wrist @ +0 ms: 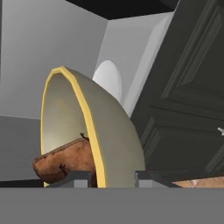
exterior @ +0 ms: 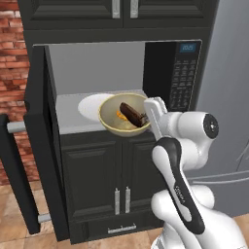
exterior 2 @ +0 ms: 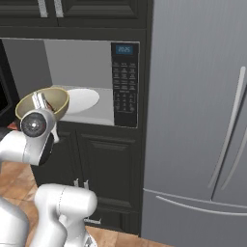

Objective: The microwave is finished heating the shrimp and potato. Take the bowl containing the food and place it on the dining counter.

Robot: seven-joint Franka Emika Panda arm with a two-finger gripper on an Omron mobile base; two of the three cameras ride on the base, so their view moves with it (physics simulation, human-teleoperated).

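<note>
Bowl (exterior: 116,124): round, olive-tan, yellow-rimmed

One bowl (exterior: 124,116), one potato (exterior: 133,113), one shrimp (exterior: 120,115), one turntable plate (exterior 2: 81,100), one microwave (exterior: 176,73), one fridge (exterior 2: 198,120).

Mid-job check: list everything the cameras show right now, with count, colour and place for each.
microwave: one, black, built in, door swung open to the left, light grey inside.
turntable plate: one, white, on the microwave floor.
bowl: one, olive-tan with yellow rim, at the front of the microwave opening, rim between the gripper fingers.
potato: one, dark brown, inside the bowl.
shrimp: one, orange, in the bowl beside the potato.
cabinet doors: black, below and above the microwave.
refrigerator: one, grey, right of the microwave.
brick wall: red, far left.
gripper: one, shut on the bowl rim.
</note>
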